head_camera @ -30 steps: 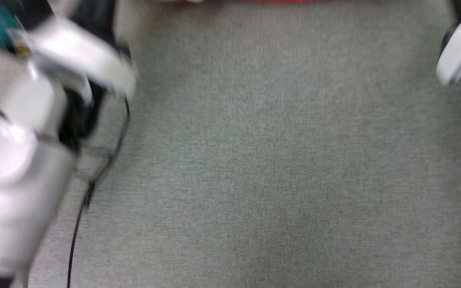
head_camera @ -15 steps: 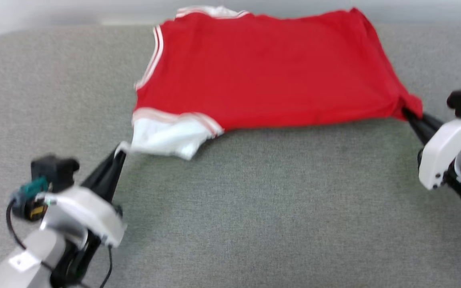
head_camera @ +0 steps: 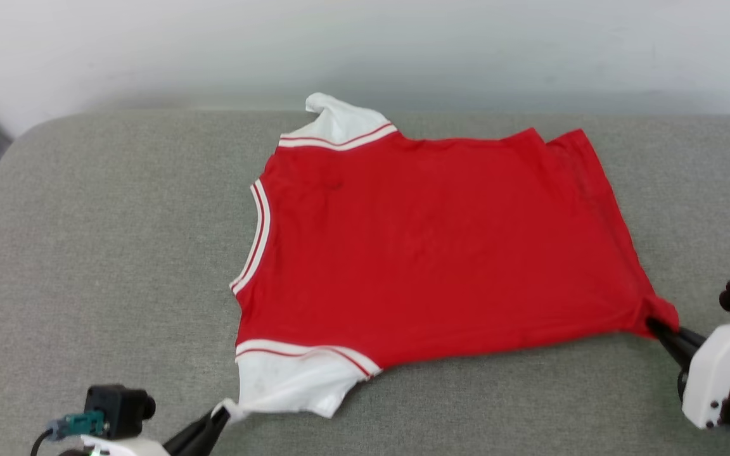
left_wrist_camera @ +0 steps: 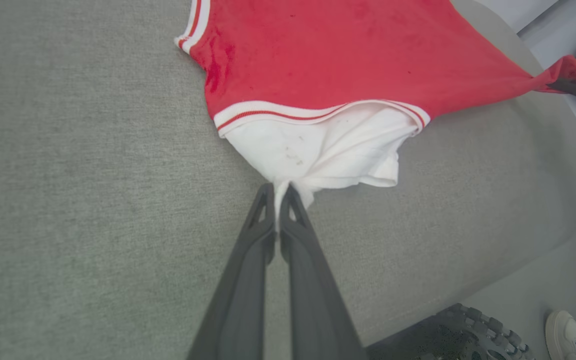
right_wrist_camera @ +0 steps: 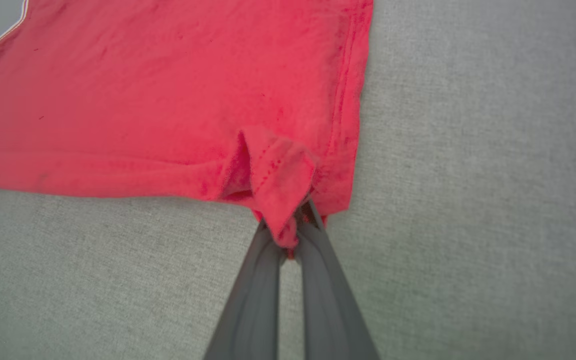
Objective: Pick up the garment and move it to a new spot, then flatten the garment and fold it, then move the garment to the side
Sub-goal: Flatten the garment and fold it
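Reading the head view from the left, I judged the job roughly a third done. My left gripper sat at the near-left of the grey cushion, its jaws pinched tight on the tip of the white sleeve. The garment lay mid-cushion, apparently back side up since no lettering showed. Its collar pointed toward the cushion's left and its hem toward the right, and it was mostly flat, with the far sleeve crumpled near the cushion's back edge. At the near-right of the cushion my right gripper was clamped hard on a bunched corner of the red hem. So the pick-up and relocation looked complete and the flattening nearly so. By my estimate, smoothing the sleeves, folding, and shifting it aside were left to do.
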Available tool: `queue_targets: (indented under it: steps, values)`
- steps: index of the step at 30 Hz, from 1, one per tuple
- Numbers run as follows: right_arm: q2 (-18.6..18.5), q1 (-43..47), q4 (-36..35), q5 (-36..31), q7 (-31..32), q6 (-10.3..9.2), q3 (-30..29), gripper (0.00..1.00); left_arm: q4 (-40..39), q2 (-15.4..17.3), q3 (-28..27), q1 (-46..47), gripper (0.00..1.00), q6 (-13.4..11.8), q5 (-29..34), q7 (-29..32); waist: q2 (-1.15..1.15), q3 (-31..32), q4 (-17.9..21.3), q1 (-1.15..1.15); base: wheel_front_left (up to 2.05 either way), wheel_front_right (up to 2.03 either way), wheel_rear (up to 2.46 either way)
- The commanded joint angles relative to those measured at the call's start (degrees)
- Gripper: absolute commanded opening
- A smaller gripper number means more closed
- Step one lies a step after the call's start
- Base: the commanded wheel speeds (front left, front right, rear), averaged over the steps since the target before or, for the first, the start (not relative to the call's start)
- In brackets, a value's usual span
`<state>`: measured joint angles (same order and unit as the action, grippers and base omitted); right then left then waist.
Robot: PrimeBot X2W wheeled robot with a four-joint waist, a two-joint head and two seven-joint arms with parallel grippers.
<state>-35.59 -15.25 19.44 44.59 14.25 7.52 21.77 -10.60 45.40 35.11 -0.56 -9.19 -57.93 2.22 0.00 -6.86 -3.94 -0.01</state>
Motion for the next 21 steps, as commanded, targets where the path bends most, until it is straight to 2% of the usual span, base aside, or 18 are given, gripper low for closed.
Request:
queue_targets:
  steps: [1, 8, 16, 21]
  values:
    - [-0.3, 1.8, -0.6, 0.5, 0.3, -0.06, -0.8, 0.00, -0.4, 0.9, 0.1, -1.2, 0.00, -0.4, -0.2, 0.3, 0.00, 0.9, 0.2, 0.01, 0.00, 0.00, 0.00]
    - [0.1, 12.3, -5.3, 2.3, 4.1, -0.07, -6.7, 0.00, -5.1, 3.9, 0.9, -7.4, 0.00, 0.0, -3.7, 2.4, 0.00, 3.0, 0.7, 0.01, 0.00, 0.00, 0.00]
    - [4.0, 23.7, -12.5, 2.1, 12.5, -0.05, -14.8, 0.00, -10.0, 7.6, 2.1, -12.6, 0.00, 0.6, -7.0, 4.9, 0.00, 3.9, 1.7, 0.01, 0.00, 0.00, 0.00]
    - [7.2, 27.2, -18.1, 0.3, 15.8, -0.05, -19.5, 0.00, -11.7, 8.8, 1.5, -13.3, 0.00, 0.3, -7.6, 4.8, 0.00, 3.6, 2.3, 0.01, 0.00, 0.00, 0.00]
